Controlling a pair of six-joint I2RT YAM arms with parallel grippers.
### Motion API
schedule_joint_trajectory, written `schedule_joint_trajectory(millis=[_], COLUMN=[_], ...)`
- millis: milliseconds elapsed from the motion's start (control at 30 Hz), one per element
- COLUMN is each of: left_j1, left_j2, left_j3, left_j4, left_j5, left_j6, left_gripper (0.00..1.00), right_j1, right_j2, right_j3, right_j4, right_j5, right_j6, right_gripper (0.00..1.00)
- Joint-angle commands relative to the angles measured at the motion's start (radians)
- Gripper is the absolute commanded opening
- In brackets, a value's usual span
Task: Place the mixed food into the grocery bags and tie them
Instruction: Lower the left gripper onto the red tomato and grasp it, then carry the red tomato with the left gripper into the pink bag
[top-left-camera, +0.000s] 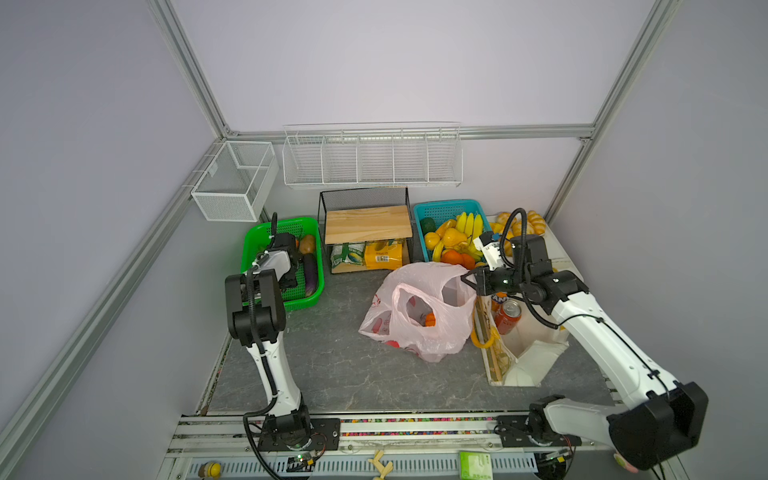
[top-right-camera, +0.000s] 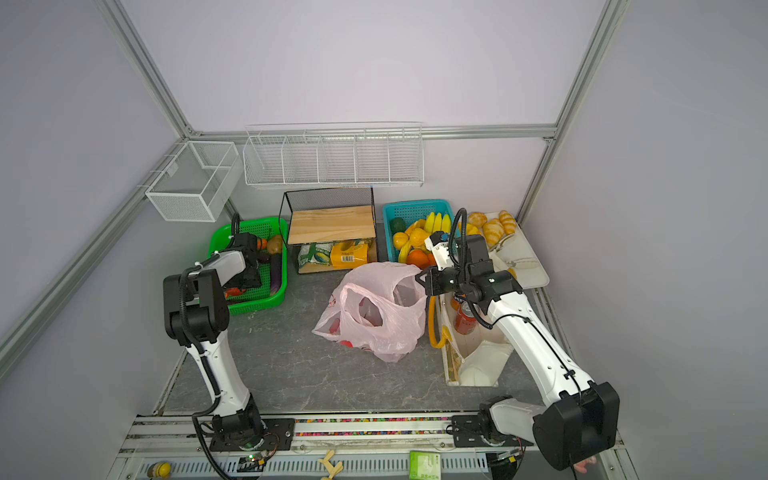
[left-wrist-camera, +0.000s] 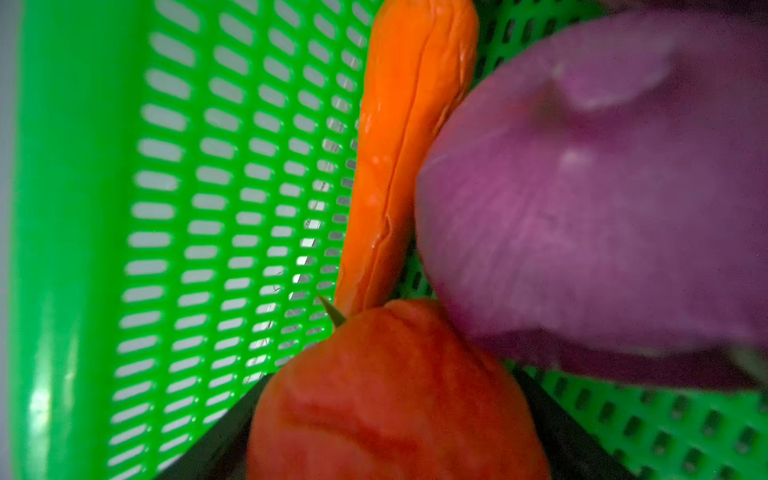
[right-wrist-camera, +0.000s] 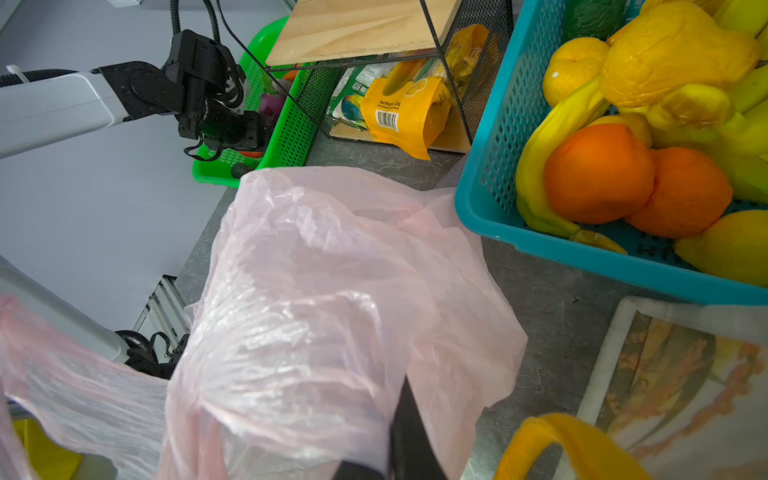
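My left gripper (top-right-camera: 240, 287) reaches down into the green basket (top-left-camera: 316, 293). Its jaws stand wide on either side of a red tomato (left-wrist-camera: 395, 395), which lies beside a purple onion (left-wrist-camera: 602, 208) and a carrot (left-wrist-camera: 409, 145). The pink bag (top-left-camera: 419, 307) stands in the middle of the table with its mouth open and an orange round vegetable (top-left-camera: 429, 319) inside. My right gripper (top-left-camera: 468, 277) is shut on its upper right edge. To its right, the cream tote (top-left-camera: 528, 357) holds an orange Fanta can (top-left-camera: 498, 298) and a red soda can (top-left-camera: 508, 318).
The green basket also holds an eggplant (top-left-camera: 309, 272) and a potato (top-left-camera: 307, 243). At the back stand a wire rack with a wooden shelf (top-left-camera: 368, 222) over snack packs, a teal basket (top-left-camera: 419, 226) of bananas and oranges, and croissants (top-right-camera: 492, 230) on a white tray.
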Motion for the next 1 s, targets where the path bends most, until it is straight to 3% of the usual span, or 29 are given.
schedule_joint_trajectory(millis=[0, 233, 667, 833, 967], left_j1=[0.003, -0.044, -0.251, -0.39, -0.512], left_j2=[-0.005, -0.119, -0.492, -0.708, -0.918], left_j3=[0.018, -0.023, -0.18, -0.297, -0.435], left_j4=[-0.041, 0.001, 0.01, -0.022, 0.039], left_j5=[0.018, 0.055, 0.082, 0.212, 0.442], left_j6=[-0.003, -0.026, -0.106, -0.129, -0.144], left_gripper=[0.76, 0.66, 0.62, 0.61, 0.58], right_j1=[-0.006, -0.006, -0.007, -0.006, -0.006], right_j2=[-0.011, -0.001, 0.0, -0.007, -0.004], right_j3=[-0.013, -0.01, -0.007, -0.007, -0.008], right_j4=[0.014, 0.013, 0.017, 0.015, 0.015], right_j5=[0.005, 0.004, 0.007, 0.026, 0.04], right_j6=[0.001, 0.002, 0.008, 0.009, 0.009], right_gripper=[0.08, 0.08, 0.08, 0.08, 0.08])
